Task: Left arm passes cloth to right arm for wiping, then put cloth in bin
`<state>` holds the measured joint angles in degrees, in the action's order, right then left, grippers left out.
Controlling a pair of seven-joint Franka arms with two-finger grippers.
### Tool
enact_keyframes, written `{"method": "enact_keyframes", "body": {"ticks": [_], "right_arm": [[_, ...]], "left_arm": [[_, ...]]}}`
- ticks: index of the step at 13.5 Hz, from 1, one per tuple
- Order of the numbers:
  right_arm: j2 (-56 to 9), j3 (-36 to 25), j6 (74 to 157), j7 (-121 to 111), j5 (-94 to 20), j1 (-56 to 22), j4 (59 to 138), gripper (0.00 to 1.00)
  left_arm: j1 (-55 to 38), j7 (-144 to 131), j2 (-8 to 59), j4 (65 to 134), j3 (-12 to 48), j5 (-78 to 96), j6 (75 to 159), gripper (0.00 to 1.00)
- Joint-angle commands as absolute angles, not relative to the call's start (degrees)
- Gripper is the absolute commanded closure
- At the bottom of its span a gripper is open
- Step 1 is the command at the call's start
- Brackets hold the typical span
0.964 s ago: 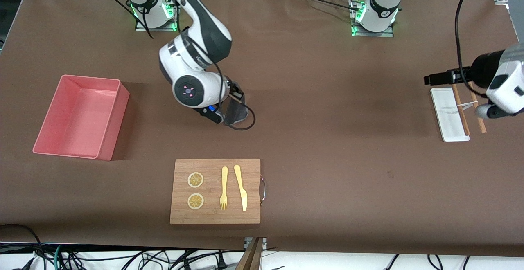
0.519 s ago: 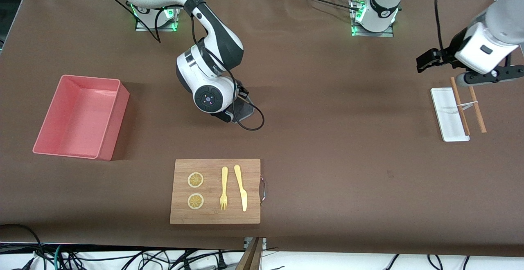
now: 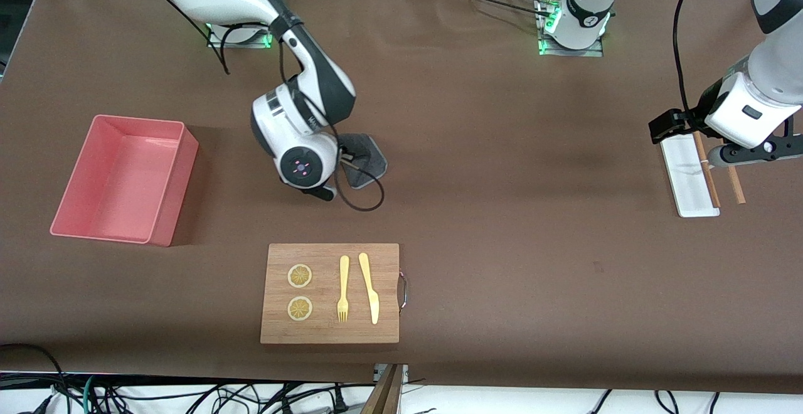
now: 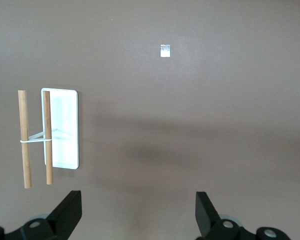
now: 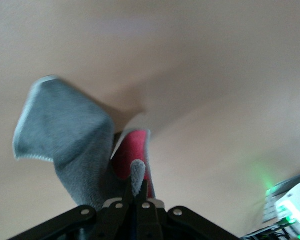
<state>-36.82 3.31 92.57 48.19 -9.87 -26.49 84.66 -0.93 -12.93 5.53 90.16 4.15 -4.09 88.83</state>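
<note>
**Right hand holds the cloth above the bench while the left hand waits spread**

Nearest the front camera, a wooden cutting board (image 3: pixel 330 293) lies on the bench (image 3: pixel 502 226), carrying two lemon slices (image 3: pixel 300 275), a yellow fork (image 3: pixel 343 289) and a yellow knife (image 3: pixel 369 287).

Farther from the camera than the board, the right hand (image 5: pixel 136 197) has its fingers pressed together on an edge of the cloth (image 3: pixel 369 158). The cloth hangs above the bench with its grey face up, a fold of pink-red showing by the fingers in the right wrist view.

The bin (image 3: pixel 123 179) stands toward the right arm's end of the bench, well apart from the cloth.

Toward the left arm's end, the left hand (image 4: pixel 139 212) waits, fingers spread, over the bench beside a white tray (image 3: pixel 684 175) and a pair of wooden chopsticks (image 3: pixel 712 179).
</note>
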Motion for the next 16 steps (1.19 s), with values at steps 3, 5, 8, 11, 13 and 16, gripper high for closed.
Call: {"method": "enact_keyframes", "body": {"ticks": [3, 5, 8, 11, 13, 16], "right_arm": [[-35.0, 3.8, 84.7, 34.0, -1.2, -20.1, 84.8, 1.0], [-34.5, 2.5, 82.8, 29.2, -1.1, -18.2, 84.8, 1.0], [-33.8, -3.0, 81.2, 20.2, -1.1, -18.0, 84.7, 1.0], [-33.7, -10.6, 80.2, 8.0, -1.1, -18.0, 84.7, 1.0], [-33.7, -12.5, 80.2, 5.5, -1.1, -18.0, 84.7, 1.0], [-33.7, -12.0, 80.4, 7.5, -1.5, -19.4, 84.6, 1.0]], "left_arm": [[-0.7, -11.2, 6.3, 87.5, 4.6, -4.6, 87.1, 0.0], [2.1, -6.8, 6.3, 87.4, 4.5, -3.6, 87.2, 0.0], [6.2, 1.3, 6.3, 87.4, 4.4, 1.0, 87.1, 0.0], [6.2, 1.4, 6.4, 87.4, 4.4, 0.9, 87.0, 0.0], [6.1, 1.2, 6.5, 87.4, 4.5, 0.9, 87.1, 0.0], [6.0, 1.2, 7.0, 87.3, 4.5, 0.9, 87.1, 0.0]]}}
